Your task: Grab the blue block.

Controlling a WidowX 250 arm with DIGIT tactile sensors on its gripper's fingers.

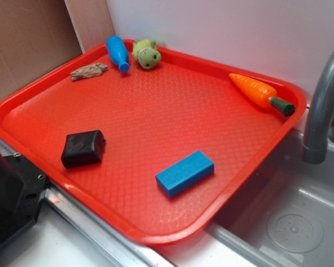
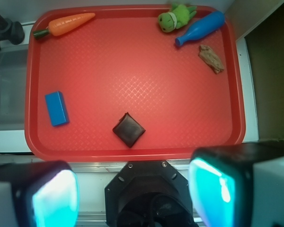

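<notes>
The blue block (image 1: 185, 173) is a plain bright blue brick lying flat near the front right edge of the red tray (image 1: 156, 119). In the wrist view the blue block (image 2: 56, 108) lies at the tray's left side. My gripper (image 2: 132, 194) hangs high above the robot base, off the tray's near edge and well away from the block. Its two fingers stand wide apart with nothing between them. The exterior view shows only the black robot base (image 1: 11, 200), not the gripper.
A black rounded block (image 1: 83, 148) lies on the tray's near left. A blue toy bottle (image 1: 117, 53), a green plush toy (image 1: 147, 53) and a small piece of brown driftwood (image 1: 89, 71) sit at the far corner. A toy carrot (image 1: 261, 93) lies at the right. A grey faucet (image 1: 323, 105) stands over the sink.
</notes>
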